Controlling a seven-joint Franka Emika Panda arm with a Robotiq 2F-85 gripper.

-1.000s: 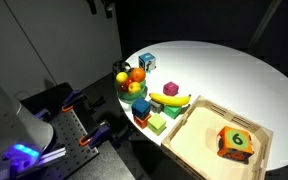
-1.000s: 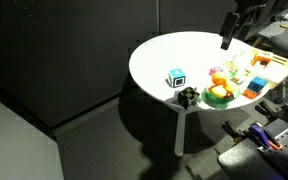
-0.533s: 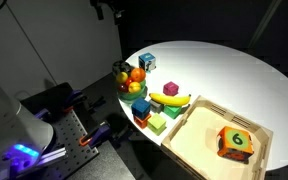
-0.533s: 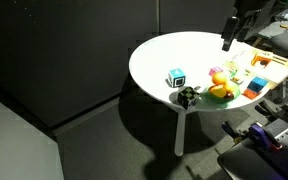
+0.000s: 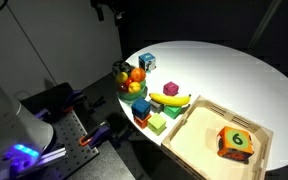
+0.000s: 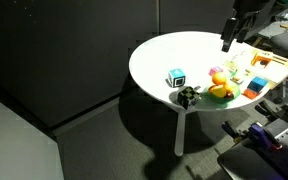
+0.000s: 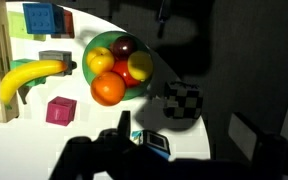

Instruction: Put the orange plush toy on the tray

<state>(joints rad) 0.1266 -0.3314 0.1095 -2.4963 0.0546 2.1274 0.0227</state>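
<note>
Currently: orange in green bowl (image 7: 91,45) among other fruit, on desk (image 5: 224,70) | tray (image 5: 184,128) holds cube (image 5: 234,142), "6" readable only in an exterior view | jaws dark in wrist view, opening: cannot tell

Matt, light bare wood on the tray (image 5: 196,135), off to one side of the gripper (image 6: 227,42); grain too fine to read. Just ahead of the gripper, the orange looks smooth with a faint sheen. It sits in the green bowl (image 7: 91,43), which looks like plastic with a slight gloss. Beside that, the banana (image 7: 29,78) is glossy and plastic-like, the pink cube (image 7: 60,110) matt. The table (image 5: 214,70) is white, smooth, matt. The gripper is black and matt; metal or plastic can't be told.
</note>
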